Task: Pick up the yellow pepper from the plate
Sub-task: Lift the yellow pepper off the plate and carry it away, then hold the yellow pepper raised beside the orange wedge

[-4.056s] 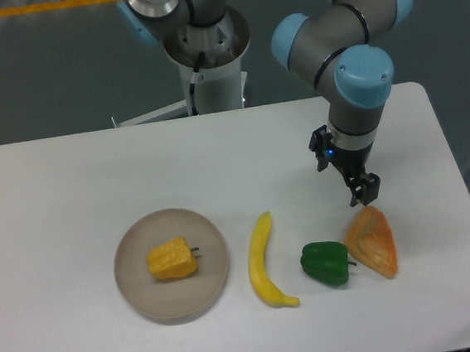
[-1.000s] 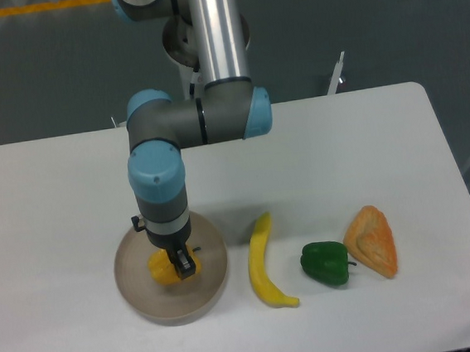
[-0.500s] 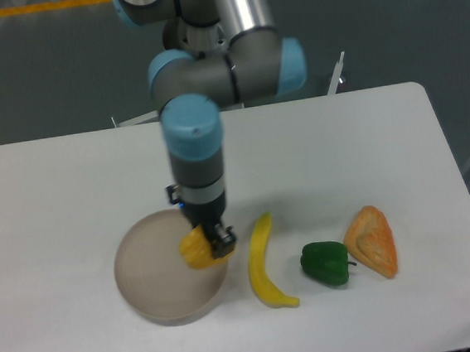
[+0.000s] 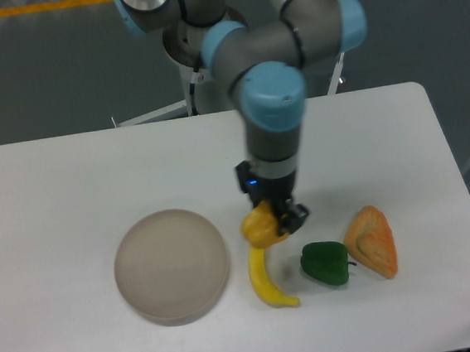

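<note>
Two fingers (image 4: 282,218) clamped | yellow pepper (image 4: 260,226) held | above banana (image 4: 266,274)

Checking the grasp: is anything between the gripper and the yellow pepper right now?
Nothing visible: the gripper is shut on the small lobed yellow pepper, held over the long yellow banana, off the round beige plate.

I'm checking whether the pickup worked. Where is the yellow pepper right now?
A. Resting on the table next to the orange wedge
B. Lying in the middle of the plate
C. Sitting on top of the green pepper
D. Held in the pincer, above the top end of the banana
D: the yellow pepper sits clamped in the pincer over the upper end of the banana, while the plate lies bare.
</note>
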You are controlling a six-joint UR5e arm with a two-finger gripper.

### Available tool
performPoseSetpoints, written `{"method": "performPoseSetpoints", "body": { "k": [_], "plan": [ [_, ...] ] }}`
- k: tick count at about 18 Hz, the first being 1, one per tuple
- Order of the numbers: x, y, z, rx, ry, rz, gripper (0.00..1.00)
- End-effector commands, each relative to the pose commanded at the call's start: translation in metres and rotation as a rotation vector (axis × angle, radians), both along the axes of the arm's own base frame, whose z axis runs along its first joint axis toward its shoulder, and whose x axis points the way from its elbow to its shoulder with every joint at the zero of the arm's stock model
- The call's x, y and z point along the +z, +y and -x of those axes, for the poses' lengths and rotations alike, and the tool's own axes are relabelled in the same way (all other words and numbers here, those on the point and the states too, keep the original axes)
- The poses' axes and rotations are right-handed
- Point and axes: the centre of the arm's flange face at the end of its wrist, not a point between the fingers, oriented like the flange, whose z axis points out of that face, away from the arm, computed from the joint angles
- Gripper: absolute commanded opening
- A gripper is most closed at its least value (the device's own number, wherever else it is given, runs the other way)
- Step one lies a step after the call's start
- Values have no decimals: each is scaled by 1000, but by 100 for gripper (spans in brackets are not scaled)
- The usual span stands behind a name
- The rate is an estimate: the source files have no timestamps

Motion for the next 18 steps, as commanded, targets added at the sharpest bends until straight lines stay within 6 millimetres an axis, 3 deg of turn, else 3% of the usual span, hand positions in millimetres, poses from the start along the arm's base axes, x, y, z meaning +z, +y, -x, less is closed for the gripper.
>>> {"method": "performPoseSetpoints", "body": {
  "k": [5,8,9,12,18],
  "plan": [
    [-7,-27,42,-10,-11,30,26],
    [-8,-35,54,-14,31,66,25],
    [-12,-38,60,-2,27,72,20],
    [-20,-43,71,7,15,78,20],
    [-21,-40,70,-55,1,62,20]
  ]
}}
